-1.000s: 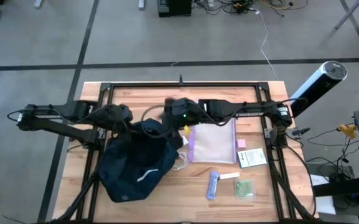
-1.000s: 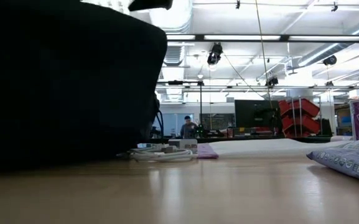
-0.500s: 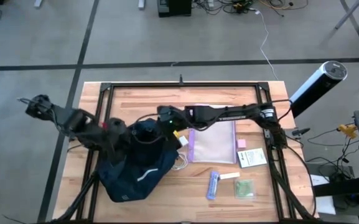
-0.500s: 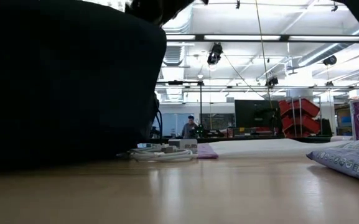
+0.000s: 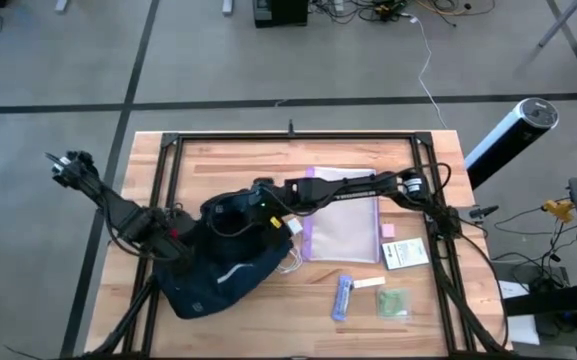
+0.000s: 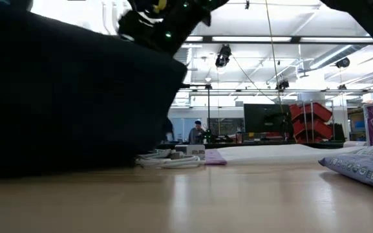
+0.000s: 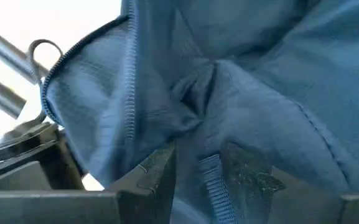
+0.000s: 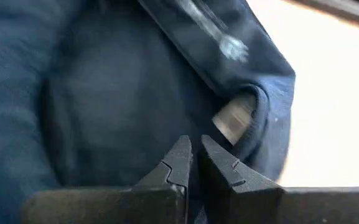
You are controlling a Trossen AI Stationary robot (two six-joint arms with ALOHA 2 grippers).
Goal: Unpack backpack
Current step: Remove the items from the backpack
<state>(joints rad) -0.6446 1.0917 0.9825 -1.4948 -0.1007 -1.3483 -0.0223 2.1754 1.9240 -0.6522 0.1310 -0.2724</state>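
Note:
The dark navy backpack (image 5: 223, 272) lies on the table's left half and fills the left of the low view (image 6: 70, 103). My left gripper (image 5: 173, 236) is at the backpack's left side, part open around its fabric (image 7: 198, 112). My right gripper (image 5: 240, 210) reaches across from the right to the backpack's far top. It also shows at the top of the low view (image 6: 163, 26). Its fingers (image 8: 180, 163) are shut and point into the dark inside of the backpack (image 8: 104, 112), where a small light thing (image 8: 234, 119) shows. My left gripper pinches a bunched fold of the backpack's fabric between its two fingers, with a ribbed strip (image 7: 211, 179) running between them. The fabric gathers into creases just ahead of the fingers (image 7: 195, 99). The backpack's body rests on the table. My right gripper points its shut fingers into the backpack's opening; I cannot tell whether they touch the fabric.
A clear purple-edged pouch (image 5: 343, 226) lies right of the backpack, with a white cable (image 5: 290, 262) between them. A blue packet (image 5: 342, 297), a white strip (image 5: 368, 283), a green packet (image 5: 393, 302), a white card (image 5: 405, 253) and a pink piece (image 5: 388, 230) lie at the near right.
My left gripper has gone toward the table's near edge and a little left, along the backpack's left side. My right gripper has gone down over the backpack's top. The backpack's top has changed shape.

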